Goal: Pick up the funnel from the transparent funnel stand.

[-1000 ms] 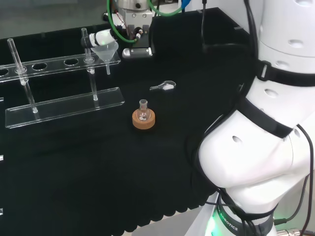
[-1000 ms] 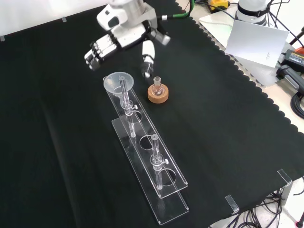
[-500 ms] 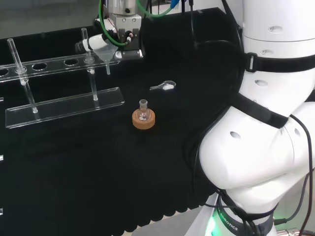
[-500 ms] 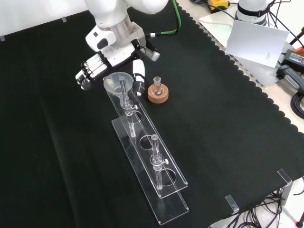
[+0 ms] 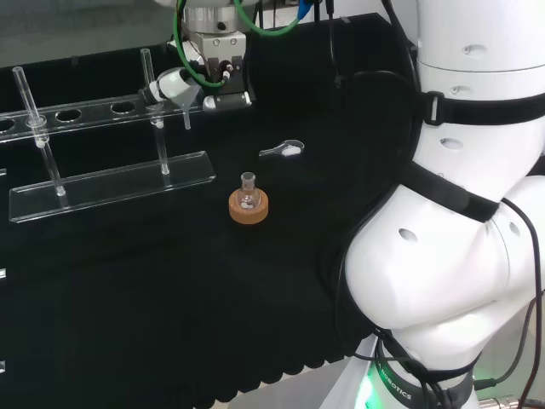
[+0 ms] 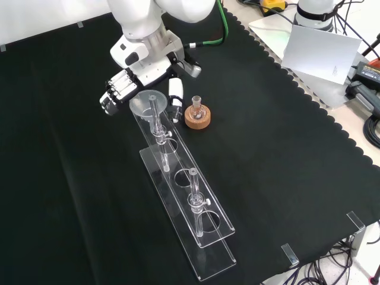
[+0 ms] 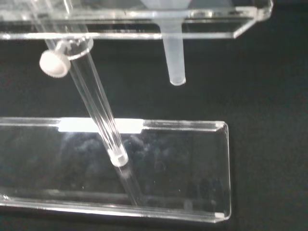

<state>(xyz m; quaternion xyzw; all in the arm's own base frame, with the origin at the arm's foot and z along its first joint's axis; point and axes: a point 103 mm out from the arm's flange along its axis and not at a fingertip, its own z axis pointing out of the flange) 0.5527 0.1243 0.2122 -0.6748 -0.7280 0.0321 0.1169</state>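
While the funnel (image 6: 146,102) sits upright in the end hole of the transparent funnel stand (image 6: 202,233), stem pointing straight down, the hand (image 6: 139,74) flanks its bowl with fingers (image 6: 114,92) and thumb (image 6: 175,98) spread, not yet gripping it.

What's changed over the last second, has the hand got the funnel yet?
Not yet. The hand has come down from beyond the rack's end and now brackets the funnel, fingers on one side and thumb on the other, not visibly closed on it. The funnel still sits in the funnel stand; the small flask on its cork ring hasn't moved.
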